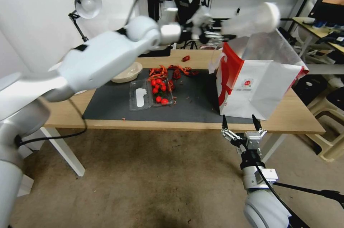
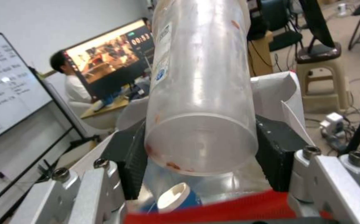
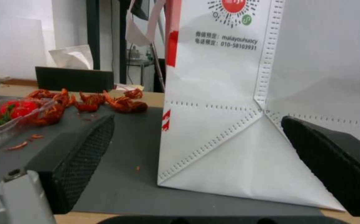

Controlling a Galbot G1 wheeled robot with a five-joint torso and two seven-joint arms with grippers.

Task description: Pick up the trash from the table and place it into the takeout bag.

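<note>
Table (image 1: 294, 119): light wood, dark grey mat (image 1: 193, 99) on top. Takeout bag (image 1: 258, 88) stands open at the mat's right end (blue-and-white paper cup (image 2: 175, 197) visible inside). Left gripper (image 2: 200, 155) holds above the bag mouth, pads clamped on a clear plastic cup (image 2: 203, 93), red-smeared. Right gripper (image 1: 240, 125) hangs at the table's near edge before the bag, jaws spread, empty. Crayfish shells (image 1: 172, 72) and a clear clamshell of cherry tomatoes (image 1: 152, 93) lie on the mat.

Clear, smooth plastic cup (image 2: 200, 102), stained red; matt dark rubber-textured pads (image 3: 78, 155); smooth white takeout bag (image 3: 229, 102) with stitched seams; light-wood table (image 1: 297, 120); matt grey mat (image 1: 107, 108).
</note>
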